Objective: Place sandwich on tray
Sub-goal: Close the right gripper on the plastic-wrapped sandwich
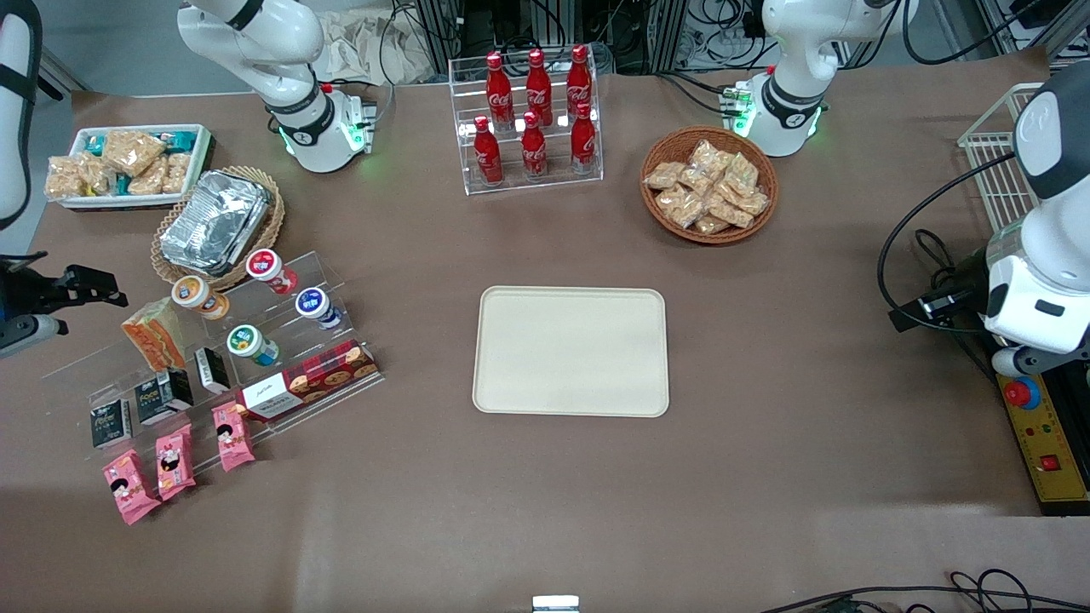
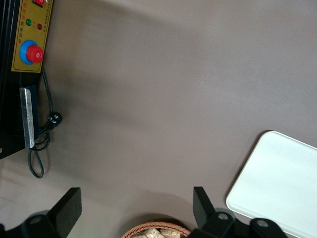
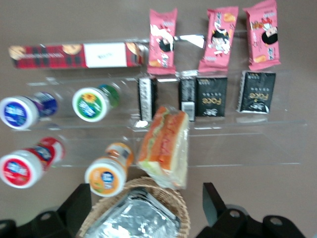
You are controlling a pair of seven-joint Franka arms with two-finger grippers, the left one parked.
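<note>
- Step in hand: approach, nothing grasped yet. The right arm's end effector [image 3: 148, 208] hangs above the clear acrylic stepped shelf [image 1: 341, 281], fingers spread wide and empty.
- The wrapped triangular sandwich with orange and green layers [image 3: 164, 145] stands on the shelf's upper step, beside the orange-lidded cup [image 3: 105, 177] and just by the wicker basket holding foil [image 1: 220, 223].
- The cream rectangular tray [image 1: 570, 351] lies bare at desk centre, well apart.
- Next move, by my reading: descend, straddle the wedge, close without knocking the cup.
</note>
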